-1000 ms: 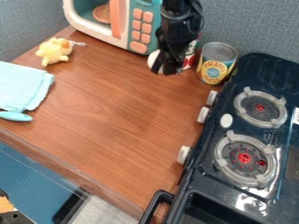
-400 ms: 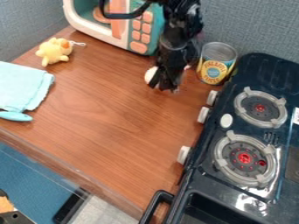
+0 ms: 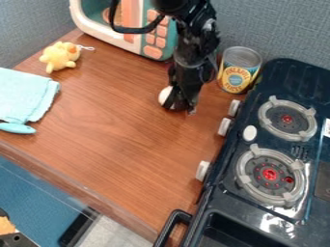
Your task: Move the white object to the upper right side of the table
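Note:
The black gripper point(image 3: 181, 107) hangs over the upper middle of the wooden table point(image 3: 122, 130), to the left of the stove knobs. It is shut on the white object point(image 3: 165, 95), whose rounded pale side sticks out at the gripper's left. The rest of the white object is hidden behind the gripper. I cannot tell whether it touches the table.
A toy microwave point(image 3: 155, 41) stands behind the arm. A yellow-labelled can point(image 3: 239, 70) is at the table's upper right, beside the dark stove point(image 3: 222, 193). A yellow plush toy point(image 3: 61, 56) and a light blue cloth point(image 3: 26, 94) lie on the left.
The gripper has moved down the view, toward the table's middle, and the white object has travelled with it. The red can seen behind the gripper earlier is now hidden by the arm.

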